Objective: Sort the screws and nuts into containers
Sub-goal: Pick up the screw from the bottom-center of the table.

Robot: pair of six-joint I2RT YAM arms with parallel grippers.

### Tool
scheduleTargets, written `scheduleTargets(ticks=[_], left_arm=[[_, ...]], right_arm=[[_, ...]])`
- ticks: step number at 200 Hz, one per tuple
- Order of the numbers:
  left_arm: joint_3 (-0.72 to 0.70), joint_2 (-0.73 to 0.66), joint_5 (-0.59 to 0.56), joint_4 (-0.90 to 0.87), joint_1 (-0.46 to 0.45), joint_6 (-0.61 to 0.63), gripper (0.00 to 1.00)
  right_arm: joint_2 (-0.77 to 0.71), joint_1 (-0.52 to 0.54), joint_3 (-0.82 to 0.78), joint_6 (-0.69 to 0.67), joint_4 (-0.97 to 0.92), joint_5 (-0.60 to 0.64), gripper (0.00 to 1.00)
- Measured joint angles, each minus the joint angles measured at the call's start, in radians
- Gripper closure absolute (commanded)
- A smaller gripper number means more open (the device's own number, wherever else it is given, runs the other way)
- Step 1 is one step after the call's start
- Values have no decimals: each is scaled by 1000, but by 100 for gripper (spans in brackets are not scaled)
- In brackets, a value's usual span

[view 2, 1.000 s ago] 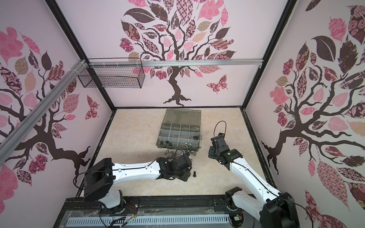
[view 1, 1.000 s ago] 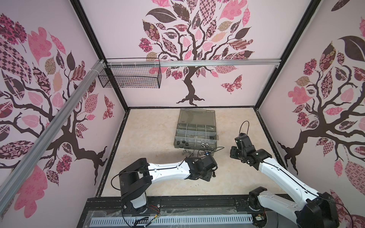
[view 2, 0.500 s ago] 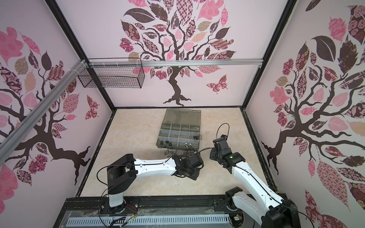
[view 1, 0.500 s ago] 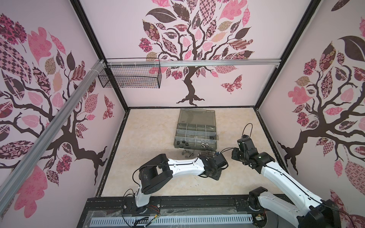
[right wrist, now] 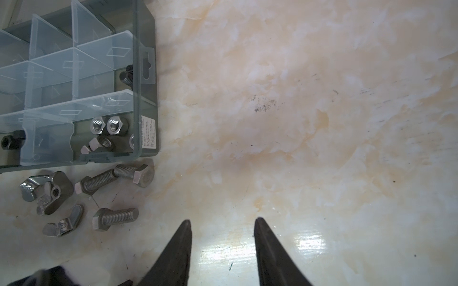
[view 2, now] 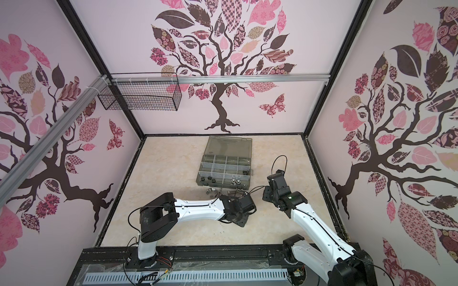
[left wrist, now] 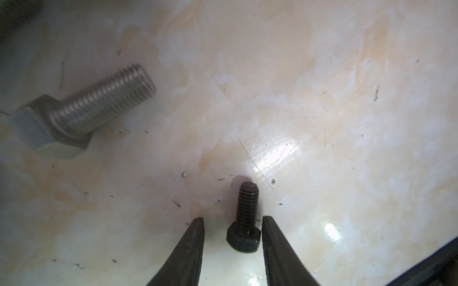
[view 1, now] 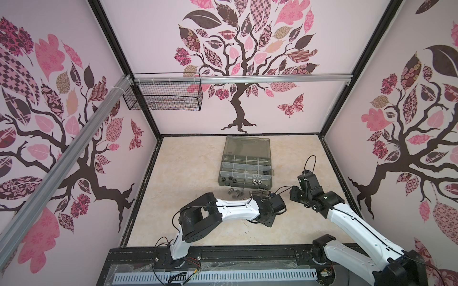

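Observation:
A short black screw (left wrist: 245,218) lies on the table between the fingers of my left gripper (left wrist: 233,218). The gripper is open: one finger is at the screw's head, the other stands a gap away. A big silver screw (left wrist: 86,109) lies beside it. In both top views this gripper (view 1: 270,206) (view 2: 239,206) sits low, just in front of the containers (view 1: 224,184) (view 2: 203,184). My right gripper (right wrist: 223,220) is open and holds nothing, to the right of the case (right wrist: 146,74). Silver nuts (right wrist: 109,126) and a black screw (right wrist: 126,74) lie in compartments.
Loose silver screws (right wrist: 116,218) and wing nuts (right wrist: 44,188) lie on the table in front of the case, seen as a small cluster (view 1: 238,193). The case's lid (view 1: 245,144) lies open behind it. A black wire basket (view 1: 163,99) hangs on the back left wall.
My left arm has swung its elbow and wrist to the right, closer to the right arm. The right arm has barely shifted.

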Motion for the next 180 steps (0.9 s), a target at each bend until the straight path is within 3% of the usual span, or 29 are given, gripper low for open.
scheduleTargets(ticks=[68,145,180], left_arm=[[-32,-20,-32,3,-2,18,58],[14,-14,-26,-42,-2,124,56],[38,23,-2,-25,-2,174,60]], right_arm=[[-1,0,0,0,3,-13,55],[0,-47,4,-29,2,-35,54],[6,-48,5,-34,2,-43,54]])
